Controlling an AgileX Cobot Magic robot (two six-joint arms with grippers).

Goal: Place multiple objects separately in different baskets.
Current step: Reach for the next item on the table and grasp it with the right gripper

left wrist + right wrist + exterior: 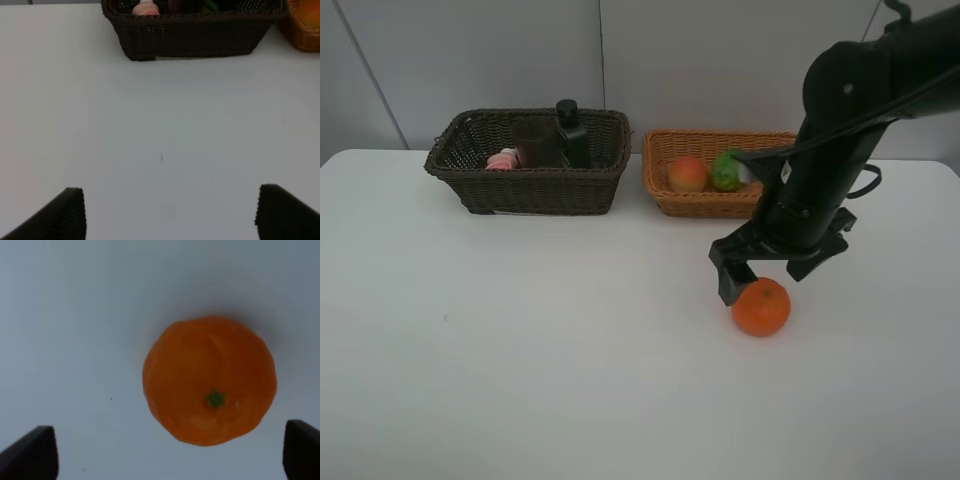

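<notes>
Right gripper (170,452) wide open, empty, above orange (210,380); wrist view shows green stem.

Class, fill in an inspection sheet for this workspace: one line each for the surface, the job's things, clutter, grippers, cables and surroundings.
Surface: white table, bare apart from the job's things.
Job's things: dark brown basket holds the pink bottle, a purplish cup and the black bottle. Orange-tan basket holds the peach-like fruit and green fruit. The orange lies on the table, outside both baskets.
Clutter: nothing seen.
Grippers: right gripper open, over the orange, not gripping it; left gripper open, empty.
Cables: one black cable looped beside the right arm.
Surroundings: plain light wall.
</notes>
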